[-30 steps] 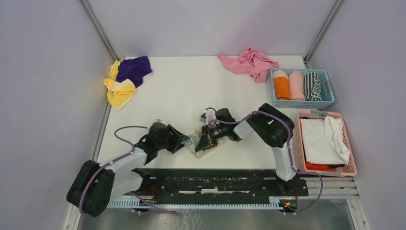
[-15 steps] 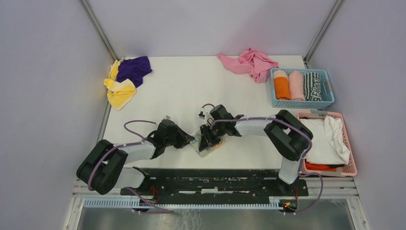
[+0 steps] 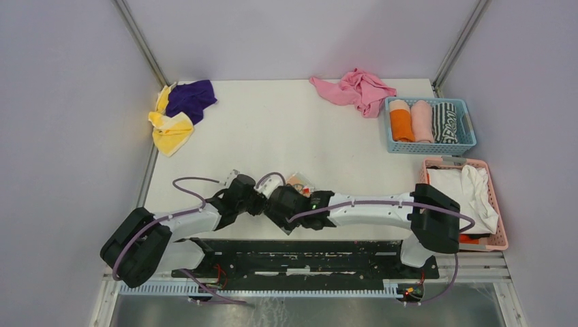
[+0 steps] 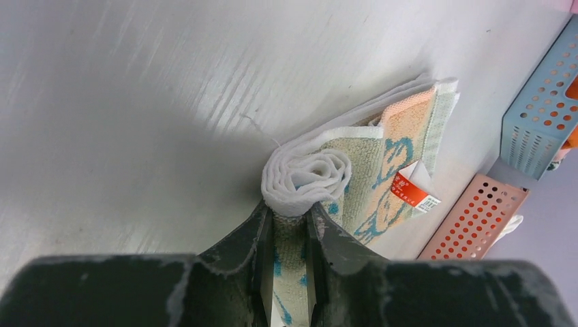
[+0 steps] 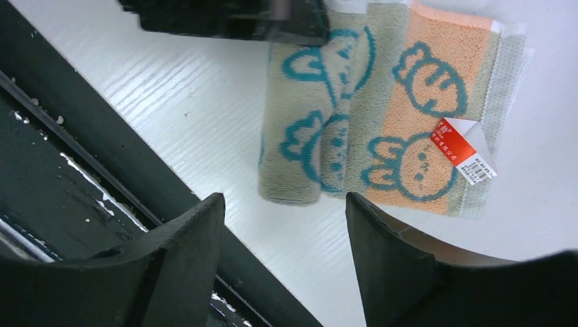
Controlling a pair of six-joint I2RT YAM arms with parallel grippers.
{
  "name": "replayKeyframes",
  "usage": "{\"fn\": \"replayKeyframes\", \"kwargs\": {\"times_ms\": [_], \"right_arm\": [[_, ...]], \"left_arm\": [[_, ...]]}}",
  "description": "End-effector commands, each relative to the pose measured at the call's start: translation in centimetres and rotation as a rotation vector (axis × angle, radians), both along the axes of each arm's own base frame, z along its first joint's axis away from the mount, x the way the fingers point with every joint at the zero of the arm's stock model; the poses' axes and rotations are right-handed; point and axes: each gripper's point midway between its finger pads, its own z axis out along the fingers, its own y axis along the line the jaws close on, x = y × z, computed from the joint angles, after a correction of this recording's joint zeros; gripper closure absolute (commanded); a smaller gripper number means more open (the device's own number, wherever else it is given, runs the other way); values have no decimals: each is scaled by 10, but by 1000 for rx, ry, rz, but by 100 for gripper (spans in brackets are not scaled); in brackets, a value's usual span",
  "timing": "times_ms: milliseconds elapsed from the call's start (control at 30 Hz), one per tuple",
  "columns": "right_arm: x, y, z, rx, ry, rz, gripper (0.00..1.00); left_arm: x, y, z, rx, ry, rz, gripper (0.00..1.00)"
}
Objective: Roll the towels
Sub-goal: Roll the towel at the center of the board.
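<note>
Lower centre of top view, by near bench (image 3: 272, 122) edge: teal-and-white cartoon towel (image 5: 354, 122), part rolled, flat part w/ red tag (image 5: 463, 148). Left claw (image 4: 290, 214) pinches the roll's end. Right claw (image 5: 283, 204) spread wide over the towel. Far upper left: yellow towel (image 3: 170, 133) & purple towel (image 3: 191, 97), touching, unrolled. Upper right: blue basket (image 3: 429, 148).

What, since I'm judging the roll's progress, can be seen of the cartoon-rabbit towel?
The terry cartoon-rabbit towel, pale green and orange with teal figures, lies on the white table near its front edge. One end is coiled tightly; the rest lies flat, showing a red-and-white tag. The left gripper clamps the coil in its jaws; the right gripper hangs open above.
</note>
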Motion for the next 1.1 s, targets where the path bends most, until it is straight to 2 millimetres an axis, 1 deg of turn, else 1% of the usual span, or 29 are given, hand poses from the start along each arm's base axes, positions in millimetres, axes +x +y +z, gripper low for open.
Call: {"fn": "replayKeyframes", "kwargs": {"times_ms": [0,133,200,300,467,633,700,833,933,1067], "right_arm": [[9,15,17,-94,-264,14,28],[1,30,7,-153,-343,56,31],[-1,33,-3,-186,-359,66,33],[0,30,-16,-249,-369,62,36],[-2,18,-36,-325,-349,67,38],[-9,8,-63,-382,-271,96,44],[-16,8,-71,-387,-228,123,46],[-16,4,-79,-397,-188,140,50],[-9,-3,-83,-409,-169,133,52],[-1,-9,-88,-438,-170,124,53]], "left_arm": [[-19,27,-24,111,114,119,86],[-21,28,-24,95,123,153,89],[-22,28,-23,86,125,164,90],[-22,28,-21,85,122,168,91],[-20,29,-18,89,114,178,92],[-20,30,-16,97,109,177,92],[-19,31,-17,96,110,188,92],[-19,30,-15,88,106,187,91],[-18,33,-13,100,95,192,91],[-18,32,-9,86,86,193,90]]}}
